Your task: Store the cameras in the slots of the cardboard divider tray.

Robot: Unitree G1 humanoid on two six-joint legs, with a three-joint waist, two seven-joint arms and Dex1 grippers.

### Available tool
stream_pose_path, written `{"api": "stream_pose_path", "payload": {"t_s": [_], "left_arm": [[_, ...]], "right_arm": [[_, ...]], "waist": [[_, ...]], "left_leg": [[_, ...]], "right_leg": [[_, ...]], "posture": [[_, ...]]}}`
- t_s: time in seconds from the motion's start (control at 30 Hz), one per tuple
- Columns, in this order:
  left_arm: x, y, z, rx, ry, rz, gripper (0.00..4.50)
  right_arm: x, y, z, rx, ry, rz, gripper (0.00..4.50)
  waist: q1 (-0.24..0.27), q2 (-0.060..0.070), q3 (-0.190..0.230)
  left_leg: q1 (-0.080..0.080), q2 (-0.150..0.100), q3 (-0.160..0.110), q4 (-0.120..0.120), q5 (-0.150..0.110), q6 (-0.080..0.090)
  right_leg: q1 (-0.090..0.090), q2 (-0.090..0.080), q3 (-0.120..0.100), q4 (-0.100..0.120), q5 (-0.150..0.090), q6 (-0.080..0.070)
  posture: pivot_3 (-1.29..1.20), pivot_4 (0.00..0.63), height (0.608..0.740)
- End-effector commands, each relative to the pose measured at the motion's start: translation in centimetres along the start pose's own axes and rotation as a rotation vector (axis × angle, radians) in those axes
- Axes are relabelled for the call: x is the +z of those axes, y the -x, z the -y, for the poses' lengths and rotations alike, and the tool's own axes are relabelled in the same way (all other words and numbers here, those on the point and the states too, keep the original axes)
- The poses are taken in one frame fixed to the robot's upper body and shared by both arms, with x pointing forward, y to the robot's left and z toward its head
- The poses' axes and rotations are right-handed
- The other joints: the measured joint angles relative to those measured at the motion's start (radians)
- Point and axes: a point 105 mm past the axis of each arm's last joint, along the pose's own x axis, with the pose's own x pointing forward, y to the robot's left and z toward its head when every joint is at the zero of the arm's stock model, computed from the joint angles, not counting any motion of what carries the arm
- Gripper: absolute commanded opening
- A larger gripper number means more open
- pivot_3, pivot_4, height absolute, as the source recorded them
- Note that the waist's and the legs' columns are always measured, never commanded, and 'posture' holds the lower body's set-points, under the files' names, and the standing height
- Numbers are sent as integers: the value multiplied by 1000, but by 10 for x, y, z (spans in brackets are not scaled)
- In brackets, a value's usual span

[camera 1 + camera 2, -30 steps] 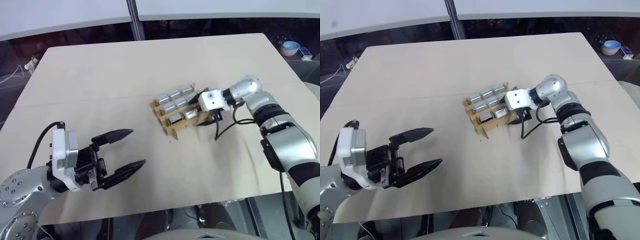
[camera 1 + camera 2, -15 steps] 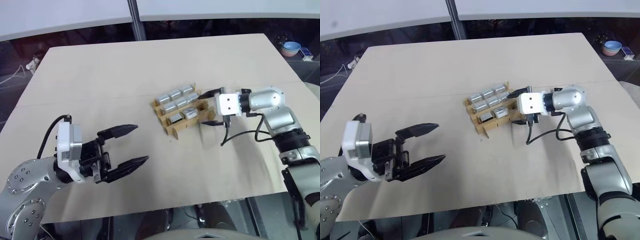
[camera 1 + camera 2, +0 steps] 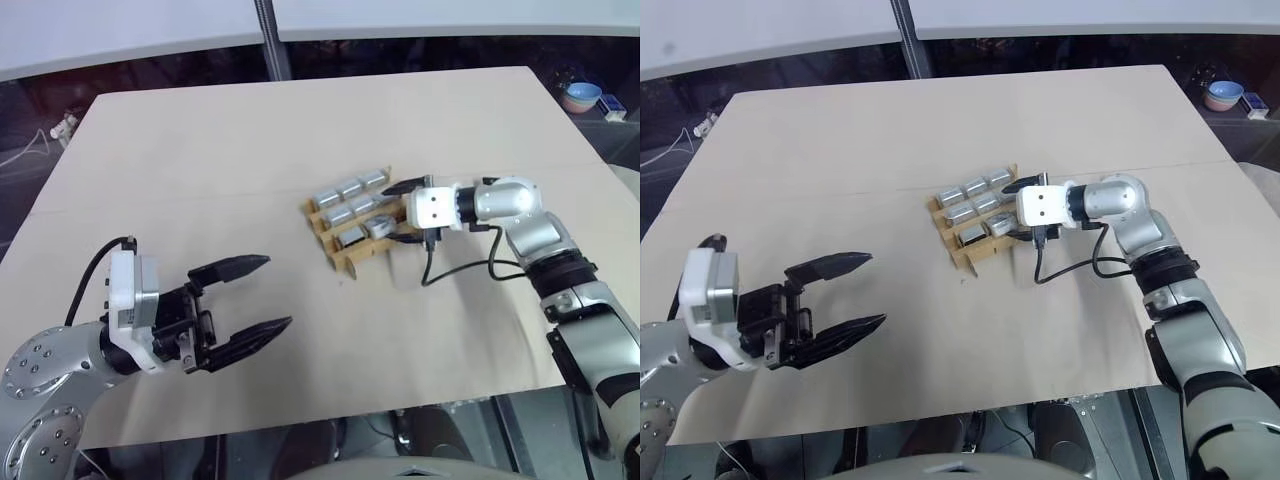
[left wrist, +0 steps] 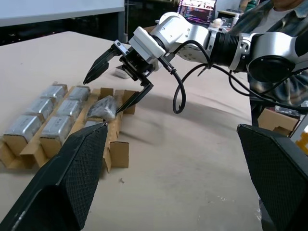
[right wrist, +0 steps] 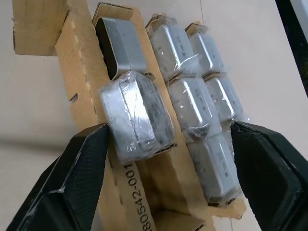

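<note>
Left-eye view: right gripper point(image 3: 391, 212), fingers spread, hovers at the cardboard divider tray's point(image 3: 347, 262) three o'clock edge, over wrapped cameras point(image 3: 349, 201); left gripper point(image 3: 265, 296) gapes empty.

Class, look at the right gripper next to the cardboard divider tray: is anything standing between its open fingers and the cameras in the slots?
Nothing visible does. The right gripper hangs open at the cardboard divider tray's right edge, its fingers straddling the nearest cameras with only air between.

Small silver-grey boxy cameras point(image 3: 349, 200) in shiny clear wrap, brown corrugated-cardboard divider tray point(image 3: 342, 258) with black printed digits, all on a pale beige tabletop point(image 3: 250, 150).
</note>
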Motion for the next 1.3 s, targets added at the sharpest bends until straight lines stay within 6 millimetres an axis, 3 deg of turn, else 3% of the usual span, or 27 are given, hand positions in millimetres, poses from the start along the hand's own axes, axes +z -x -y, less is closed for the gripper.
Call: {"api": "stream_pose_path", "payload": {"t_s": [0.03, 0.07, 0.1, 0.17, 0.3, 0.33, 0.67, 1.07, 1.3], "left_arm": [[8, 0, 3, -6, -42, 14, 4500], [8, 0, 3, -6, -42, 13, 4500], [8, 0, 3, -6, -42, 13, 4500], [8, 0, 3, -6, -43, 13, 4500], [8, 0, 2, -5, -43, 13, 4500], [8, 0, 3, -4, -42, 13, 4500], [7, 0, 4, -3, -35, 14, 4500], [6, 1, 10, 15, -25, 14, 4500], [5, 1, 13, 24, -20, 16, 4500]], "right_arm": [[9, -1, 9, -24, 44, 26, 3944], [10, -2, 8, -23, 44, 28, 3944], [10, -3, 8, -23, 45, 30, 3344], [11, -4, 7, -14, 53, 36, 2654], [14, -3, 5, 22, 70, 48, 813], [14, -2, 5, 35, 72, 48, 701], [17, 3, 18, 215, 39, 46, 688], [10, -4, 6, 448, 80, -24, 688], [7, -11, 9, 456, 19, -61, 688]], "waist": [[0, 0, 0], [-1, 0, 0], [-1, 0, 0], [-2, 0, 0], [-3, 0, 0], [-3, 0, 0], [-5, 0, 0], [-6, 0, 0], [-5, 0, 0]], "left_leg": [[0, 0, 0, 0, 0, 0], [0, 0, 0, 0, 0, 0], [0, 0, 0, 0, 0, 0], [0, 0, 0, 0, 0, 0], [0, 0, 0, 0, 0, 0], [0, 0, 0, 0, 0, 0], [0, 0, 0, 0, 0, 0], [0, 0, -1, -1, 0, 0], [0, 0, -1, -1, 0, 0]], "right_leg": [[0, 0, 0, 0, 0, 0], [0, 0, 0, 0, 0, 0], [0, 0, 0, 0, 0, 0], [0, 0, 0, 0, 0, 0], [0, 0, 0, 0, 0, 0], [0, 0, 0, 0, 0, 0], [0, 0, 0, 0, 0, 0], [0, 0, 0, -1, 0, 0], [0, 0, 0, -1, 0, 0]], "posture": [[0, 150, 740], [0, 150, 740], [0, 150, 740], [0, 150, 740], [0, 150, 740], [0, 150, 740], [0, 150, 740], [0, 150, 740], [0, 150, 740]]}}
